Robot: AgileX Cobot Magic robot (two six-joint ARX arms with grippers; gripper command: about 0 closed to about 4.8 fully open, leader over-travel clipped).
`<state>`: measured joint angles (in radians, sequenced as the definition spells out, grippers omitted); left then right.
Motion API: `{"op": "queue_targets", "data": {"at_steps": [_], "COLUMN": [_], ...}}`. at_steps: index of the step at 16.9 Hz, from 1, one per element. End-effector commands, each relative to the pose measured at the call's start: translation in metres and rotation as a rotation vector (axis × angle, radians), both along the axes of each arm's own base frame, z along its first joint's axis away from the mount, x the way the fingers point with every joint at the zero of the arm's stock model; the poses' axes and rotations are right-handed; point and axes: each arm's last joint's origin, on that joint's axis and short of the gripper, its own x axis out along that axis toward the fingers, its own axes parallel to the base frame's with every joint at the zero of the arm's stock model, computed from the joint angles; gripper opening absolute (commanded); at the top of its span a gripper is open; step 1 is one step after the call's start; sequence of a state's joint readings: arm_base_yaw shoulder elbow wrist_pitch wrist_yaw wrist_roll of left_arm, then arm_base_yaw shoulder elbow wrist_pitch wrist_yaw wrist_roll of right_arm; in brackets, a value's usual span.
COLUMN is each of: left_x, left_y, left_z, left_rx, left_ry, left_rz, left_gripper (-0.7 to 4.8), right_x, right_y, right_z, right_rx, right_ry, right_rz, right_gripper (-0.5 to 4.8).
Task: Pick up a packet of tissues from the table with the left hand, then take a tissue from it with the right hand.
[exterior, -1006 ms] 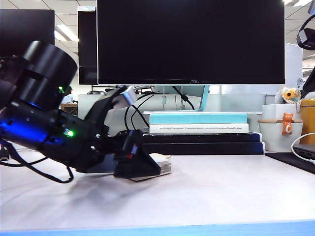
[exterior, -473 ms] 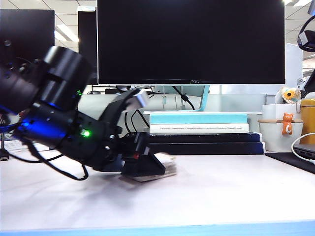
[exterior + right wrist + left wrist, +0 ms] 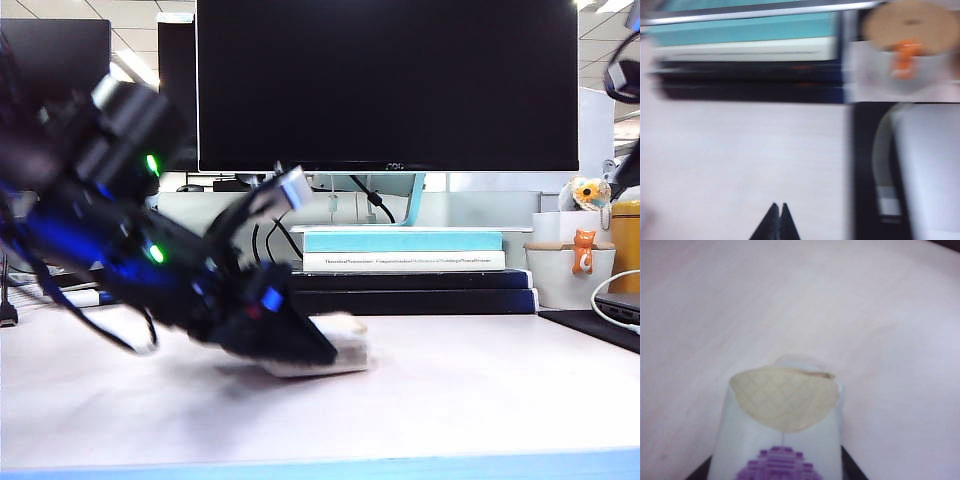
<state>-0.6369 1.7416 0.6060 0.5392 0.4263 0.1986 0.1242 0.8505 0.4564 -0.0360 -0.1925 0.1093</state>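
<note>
In the left wrist view the packet of tissues (image 3: pixel 780 440), white with a purple patch, fills the space between two black fingers. A cream tissue (image 3: pixel 785 400) bulges from its open end. My left gripper (image 3: pixel 777 471) is shut on the packet. From the exterior view, that gripper (image 3: pixel 310 350) slants down onto the table (image 3: pixel 480 400), and the white packet (image 3: pixel 345 347) sticks out past its tip, low over the surface. My right gripper (image 3: pixel 778 207) hovers over bare table with its pointed fingers pressed together and nothing between them.
A large black monitor (image 3: pixel 388 85) stands behind, with a stack of books (image 3: pixel 405 262) under it. At the right are a white cup (image 3: pixel 570 270) with an orange figure, a black mat (image 3: pixel 600 325) and a white cable (image 3: pixel 885 150).
My left arm has swung right and tipped, and its jaws have closed on the packet, which has shifted right with it. The right gripper is moving.
</note>
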Motion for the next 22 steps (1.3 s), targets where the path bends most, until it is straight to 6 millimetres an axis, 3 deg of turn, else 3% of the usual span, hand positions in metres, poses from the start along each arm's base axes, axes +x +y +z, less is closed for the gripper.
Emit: {"op": "queue_targets", "data": {"at_steps": [1, 6, 8, 9, 17, 22], "left_x": [-0.007, -0.018, -0.021, -0.023, -0.032, -0.031], "left_y": [0.001, 0.005, 0.004, 0.002, -0.024, -0.027], "left_z": [0.025, 0.058, 0.062, 0.063, 0.085, 0.087], "left_rx": [-0.058, -0.151, -0.207, -0.225, -0.278, -0.283], "left_ry": [-0.053, -0.095, -0.068, -0.052, -0.091, -0.098], "left_rz": [-0.13, -0.256, -0.353, -0.386, -0.506, -0.509], "left_gripper": [2.74, 2.74, 2.74, 2.74, 2.74, 2.74], "right_x": [-0.003, -0.012, -0.015, -0.016, -0.008, -0.007], "right_y": [0.007, 0.017, 0.019, 0.019, 0.021, 0.022], "right_z": [0.003, 0.008, 0.009, 0.009, -0.003, -0.003], "right_rx": [0.192, 0.544, 0.653, 0.688, 0.753, 0.751], "right_ry": [0.044, 0.235, 0.332, 0.372, 0.498, 0.493], "right_rz": [0.2, 0.557, 0.668, 0.723, 0.751, 0.754], "right_gripper": [-0.03, 0.02, 1.05, 1.18, 1.17, 1.17]}}
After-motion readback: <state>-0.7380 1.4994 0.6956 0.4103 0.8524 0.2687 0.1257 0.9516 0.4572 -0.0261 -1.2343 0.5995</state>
